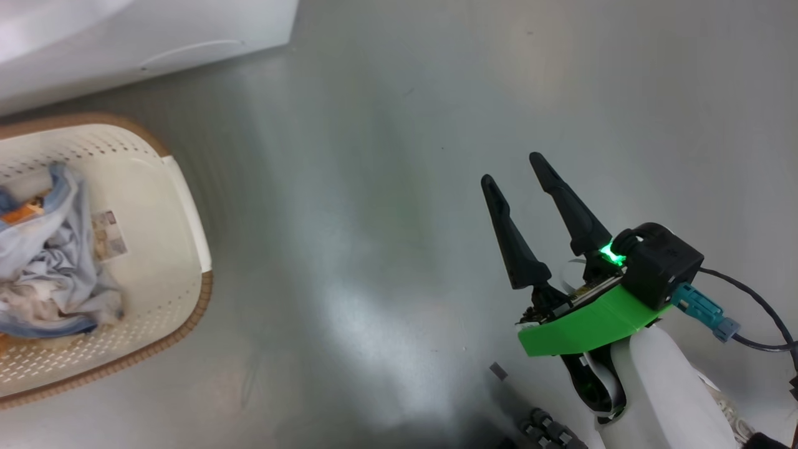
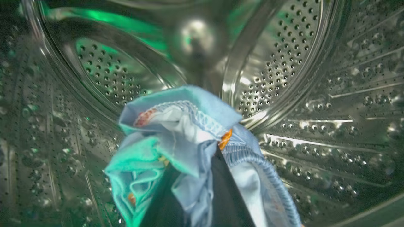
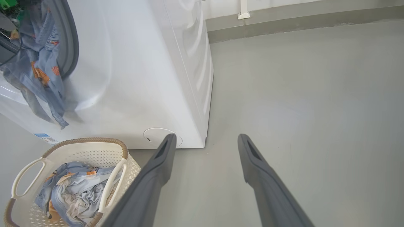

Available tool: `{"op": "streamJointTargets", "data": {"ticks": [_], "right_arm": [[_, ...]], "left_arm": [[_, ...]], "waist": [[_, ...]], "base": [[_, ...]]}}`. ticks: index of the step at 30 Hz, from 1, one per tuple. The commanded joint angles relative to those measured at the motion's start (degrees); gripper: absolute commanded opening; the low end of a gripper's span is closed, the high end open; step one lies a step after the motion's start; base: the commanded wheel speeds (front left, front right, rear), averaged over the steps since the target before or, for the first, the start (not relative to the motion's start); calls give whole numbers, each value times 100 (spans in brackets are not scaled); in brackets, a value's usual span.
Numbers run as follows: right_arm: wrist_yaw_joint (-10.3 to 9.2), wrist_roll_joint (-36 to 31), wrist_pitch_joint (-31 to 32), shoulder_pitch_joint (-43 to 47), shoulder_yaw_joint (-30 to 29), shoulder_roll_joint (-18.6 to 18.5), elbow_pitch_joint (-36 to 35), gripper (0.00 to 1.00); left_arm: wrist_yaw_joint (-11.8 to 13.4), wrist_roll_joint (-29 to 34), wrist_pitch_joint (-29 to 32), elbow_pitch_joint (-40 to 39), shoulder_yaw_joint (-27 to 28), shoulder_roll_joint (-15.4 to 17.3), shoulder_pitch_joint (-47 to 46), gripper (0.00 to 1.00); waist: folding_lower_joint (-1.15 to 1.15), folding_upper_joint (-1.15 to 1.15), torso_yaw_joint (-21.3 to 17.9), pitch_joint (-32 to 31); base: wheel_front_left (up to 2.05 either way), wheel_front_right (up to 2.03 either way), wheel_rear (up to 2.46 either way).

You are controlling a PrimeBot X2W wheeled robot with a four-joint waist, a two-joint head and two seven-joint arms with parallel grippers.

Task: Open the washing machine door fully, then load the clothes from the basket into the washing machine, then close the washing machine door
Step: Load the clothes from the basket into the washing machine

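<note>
The right gripper hung over the floor, jaws spread and empty. Well to its left, the basket held more clothes, just in front of the washer. Deeper in, the left gripper reached into the drum, jaws pinching a blue garment. What looked like its tail trailed out of the opening and down the washer's front. Released from there, that tail would likely stay draped over the seal and could be trapped when the door shut.
</note>
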Motion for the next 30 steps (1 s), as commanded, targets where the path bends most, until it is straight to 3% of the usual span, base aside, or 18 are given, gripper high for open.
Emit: {"op": "streamJointTargets", "data": {"ticks": [1, 9, 24, 25, 27, 28, 30], "right_arm": [[9, 28, -68, 42, 149, 21, -142, 100], [9, 34, -68, -46, 198, 21, -179, 100], [9, -34, -69, -148, 120, 21, -168, 100], [9, -40, -69, -157, 121, 21, -161, 100], [9, -46, -69, -175, 126, 21, -145, 100], [9, -48, -69, -183, 128, 21, -139, 100], [9, -49, -69, -192, 127, 21, -123, 100]], "left_arm": [[84, 85, -133, -125, 51, 317, -174, 0], [399, 382, -1427, -152, 98, 256, -756, 0], [-119, 85, -1341, 779, 50, -25, -312, 0], [-145, 79, -1324, 824, 25, -35, -289, 5], [-191, 35, -1264, 921, 3, -59, -243, 36], [-209, 8, -1232, 965, -3, -72, -218, 46], [-233, -26, -1168, 1044, -22, -85, -166, 100]], "waist": [[0, 0, -75, 88], [0, 0, -77, 192], [0, 0, 185, 235], [0, 0, 200, 228], [0, 0, 226, 207], [0, 0, 238, 194], [0, 0, 257, 163]], "base": [[0, 0, 0], [0, 0, 0], [0, 0, 0], [0, 0, 0], [0, 0, 0], [0, 0, 0], [0, 0, 0]]}}
